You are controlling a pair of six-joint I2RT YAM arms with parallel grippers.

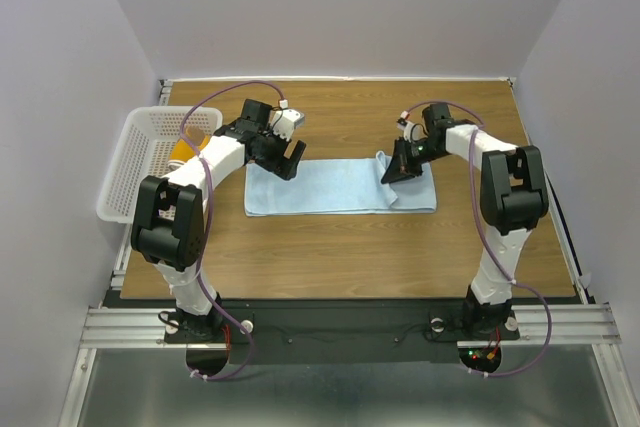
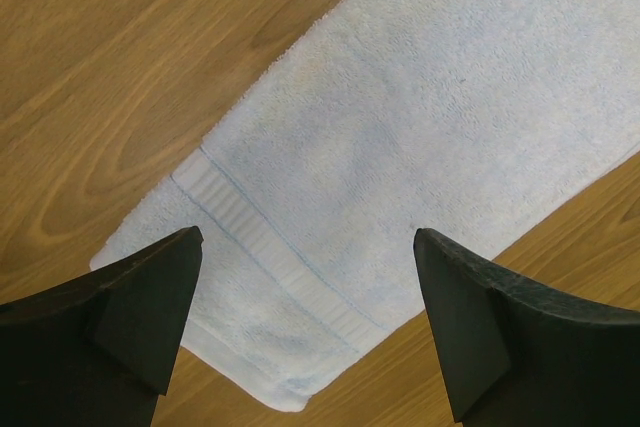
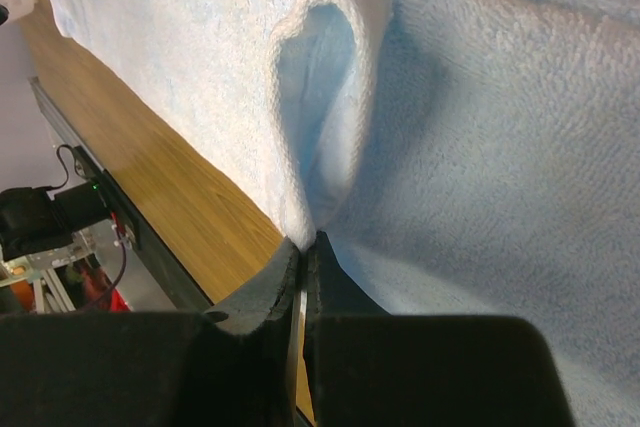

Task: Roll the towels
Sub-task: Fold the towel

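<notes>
— Wooden desk [image 1: 350, 257] boxed in by pale lilac walls, viewed from above. Across the middle, light blue towel [image 1: 330, 187], spread flat, long side running from the left edge toward the right edge.

— And the second towel?

— Only a scrap of mustard-yellow towel [image 1: 178, 152] visible, inside white basket [image 1: 130, 162] at the left edge. Mostly hidden behind the left arm; pattern too small to make out.

— State of the pincers?

— Over the blue cloth's left end, near its woven band, left gripper [image 2: 305, 247]: spread wide, holding nothing, hovering. At the right end, right gripper [image 3: 303, 242]: clamped tight on a pinched fold, raising it into a small hollow loop.

— Likely handling?

— Probably light, soft and limp. Terry cloth, no stiffness, sagging wherever unsupported. Not slippery against the wood, judging by the pile, and not fragile. Best taken at a short end, close to the corners, for an even first turn of the hem. With a single pinch at mid-hem, risk of a crooked roll.

— Anything unclear?

— No label found in any view. Right fingertips in plain sight, pinching the cloth just between their tips. Underside of the towel hidden, likewise the corner beneath the right arm. Basket contents largely cut off.
</notes>
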